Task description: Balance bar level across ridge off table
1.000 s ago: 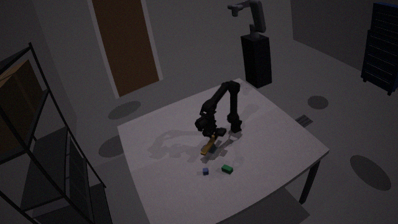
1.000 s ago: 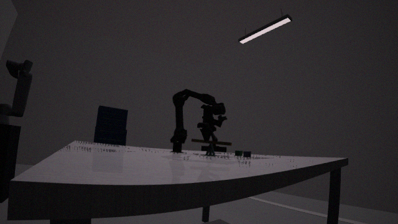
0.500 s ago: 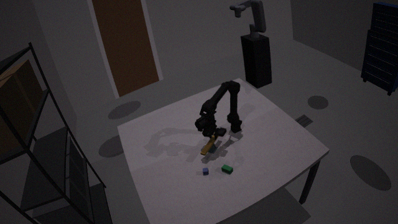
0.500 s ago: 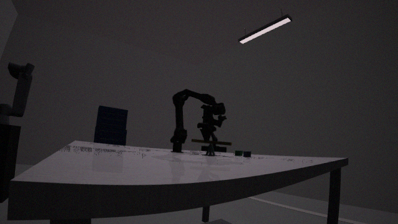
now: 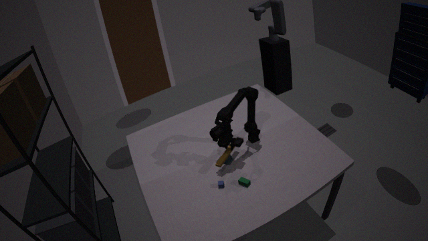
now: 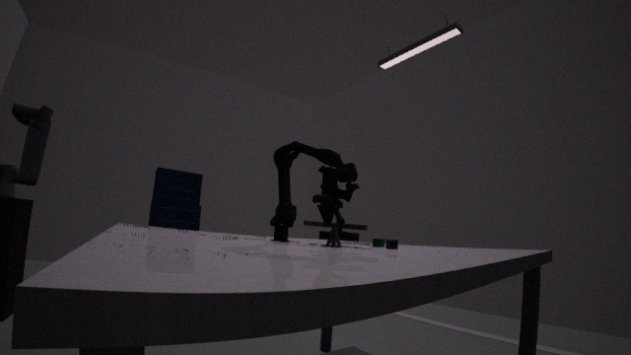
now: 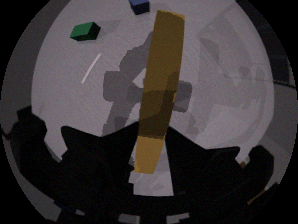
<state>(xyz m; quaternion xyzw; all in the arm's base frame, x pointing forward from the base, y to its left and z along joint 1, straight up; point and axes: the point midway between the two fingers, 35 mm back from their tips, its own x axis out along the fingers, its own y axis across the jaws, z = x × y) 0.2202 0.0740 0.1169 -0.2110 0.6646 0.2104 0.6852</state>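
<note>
A long yellow bar [image 5: 224,156] [image 6: 335,225] [image 7: 160,90] is held near its middle by my gripper [image 5: 229,146] [image 6: 333,223] [image 7: 154,141], which is shut on it. In the exterior view the bar lies about level, just above the tip of a small dark ridge [image 6: 333,239] [image 5: 229,161] that stands on the table [image 5: 287,157] [image 6: 197,266]. Both bar ends are off the table. In the wrist view the ridge is hidden under the bar.
A small blue cube [image 5: 221,184] [image 6: 391,244] [image 7: 139,4] and a green block [image 5: 244,181] [image 6: 378,242] [image 7: 84,30] lie on the table beyond the bar's far end. The arm's base [image 5: 253,135] stands behind the ridge.
</note>
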